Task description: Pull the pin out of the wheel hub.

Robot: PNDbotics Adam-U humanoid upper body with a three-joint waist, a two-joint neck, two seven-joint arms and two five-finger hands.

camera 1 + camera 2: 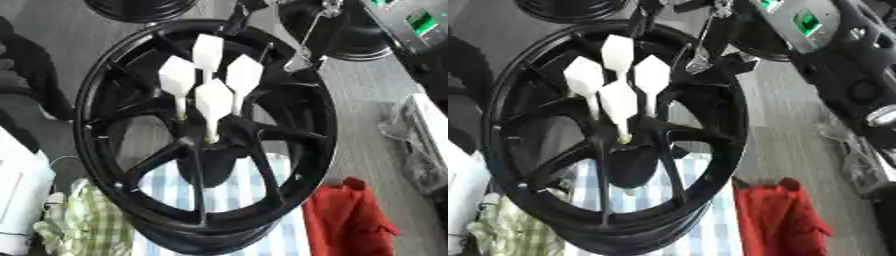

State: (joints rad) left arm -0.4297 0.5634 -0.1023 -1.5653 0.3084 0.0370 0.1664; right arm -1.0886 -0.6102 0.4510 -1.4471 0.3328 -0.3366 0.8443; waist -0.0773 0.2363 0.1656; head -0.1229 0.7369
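Up at the upper rim of the wheel hub (325, 125): right hand (706, 45), visible as two spread dark fingers with silver parts, its arm at the upper right. Open. Not grasping any pin. No left hand in either view.

Down-left from that hand, inside the rim: four white pins, chunky cube-shaped heads up, shafts standing in separate spots around the hub centre (210, 150).
- right pin (244, 75): nearest the hand, just inside the rim
- top pin (207, 50)
- left pin (178, 75)
- front pin (213, 100): head in front of the others, shaft tip seated on the near side of the centre

Long axis of every pin: from around the hub centre up toward the upper rim, slightly fanned, heads apart from each other but close. All four seated, so extraction not yet begun by the look of it.

Judgement: right hand the only candidate. Short reach down-left to the right pin's head, then pull along the shaft, away from the centre, not sideways. Risk: knocking the neighbouring heads, tight spacing.

Wheel hub itself tilted, lower rim on a blue-striped cloth (236, 195) at the near edge of the grey surface. Beside it a green checked cloth (87, 220) at the near left corner and a red cloth (350, 220) at the near right.
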